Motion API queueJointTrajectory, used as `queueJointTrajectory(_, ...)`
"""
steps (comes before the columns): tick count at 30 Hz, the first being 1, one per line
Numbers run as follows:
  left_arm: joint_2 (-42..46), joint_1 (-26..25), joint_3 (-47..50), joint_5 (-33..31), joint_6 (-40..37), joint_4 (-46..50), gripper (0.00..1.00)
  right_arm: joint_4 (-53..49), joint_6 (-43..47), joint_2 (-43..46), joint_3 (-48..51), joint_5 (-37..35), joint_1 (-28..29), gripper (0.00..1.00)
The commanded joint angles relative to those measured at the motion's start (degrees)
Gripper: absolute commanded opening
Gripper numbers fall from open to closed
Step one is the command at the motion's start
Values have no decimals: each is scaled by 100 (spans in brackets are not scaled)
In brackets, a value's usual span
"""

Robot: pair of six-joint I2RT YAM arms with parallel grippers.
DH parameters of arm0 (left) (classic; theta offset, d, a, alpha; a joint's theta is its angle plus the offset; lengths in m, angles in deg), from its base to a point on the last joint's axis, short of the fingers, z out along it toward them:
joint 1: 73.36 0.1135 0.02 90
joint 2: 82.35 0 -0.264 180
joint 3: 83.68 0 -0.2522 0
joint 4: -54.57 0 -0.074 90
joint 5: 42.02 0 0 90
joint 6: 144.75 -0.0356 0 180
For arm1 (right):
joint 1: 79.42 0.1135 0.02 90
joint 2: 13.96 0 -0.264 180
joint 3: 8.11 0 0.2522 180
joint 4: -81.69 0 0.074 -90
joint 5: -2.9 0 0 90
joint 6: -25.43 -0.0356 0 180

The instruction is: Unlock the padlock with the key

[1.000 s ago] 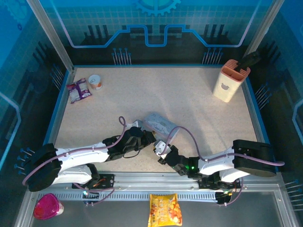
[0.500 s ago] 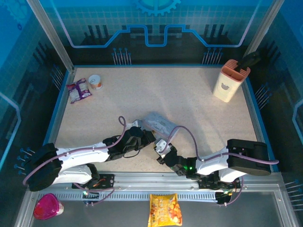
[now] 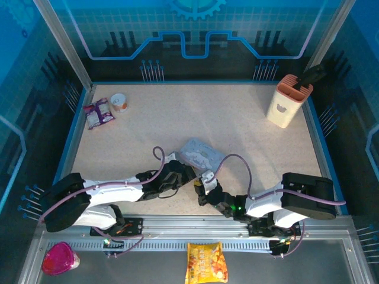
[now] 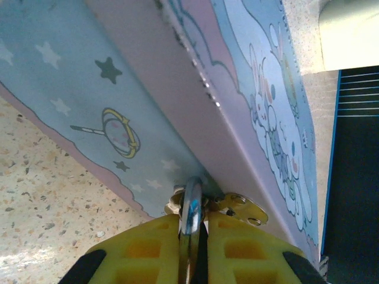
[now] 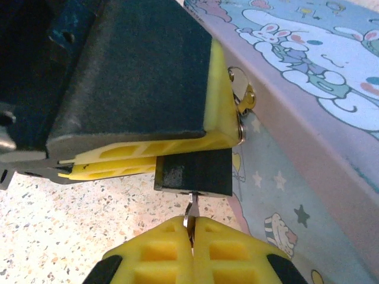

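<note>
Speckled table (image 3: 237, 118), lilac tin (image 3: 198, 152). Left wrist: my left gripper (image 4: 193, 223) pinched the padlock (image 4: 191, 204) by its shackle. Right wrist: my right gripper (image 5: 192, 226) clamped the key (image 5: 190, 210) under its dark body.

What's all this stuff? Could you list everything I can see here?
tin box: one, lilac, cartoon print, table centre
padlock: one, dark, at the tin's clasp
key: one, grey, under the padlock
snack packet: one, purple, far left
tub: one, white-orange, beside the packet
holder: one, cream, orange top, far right
snack bag: one, yellow-orange, front ledge
container: one, pink, front left ledge
table: one, speckled beige
left gripper: one, yellow fingers, shut on padlock
right gripper: one, yellow fingers, shut on key
</note>
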Motion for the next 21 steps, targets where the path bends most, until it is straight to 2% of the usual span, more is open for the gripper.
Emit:
queueJointTrajectory(1,-40,-130,-170,213,-96,25,4,-264,-616,32,-117,-176,-141,0)
queueJointTrajectory(10,292,157,-144,-27,-506,678,37,-922,-1163,29,25,-17,-169,0)
queueJointTrajectory(15,611,517,-211,-97,-1037,1273,46,-1254,-1519,160,137,-109,-231,0)
queueJointTrajectory(21,559,1072,-750,69,-2242,1910,55,-1928,-1567,493,19,-78,-303,0)
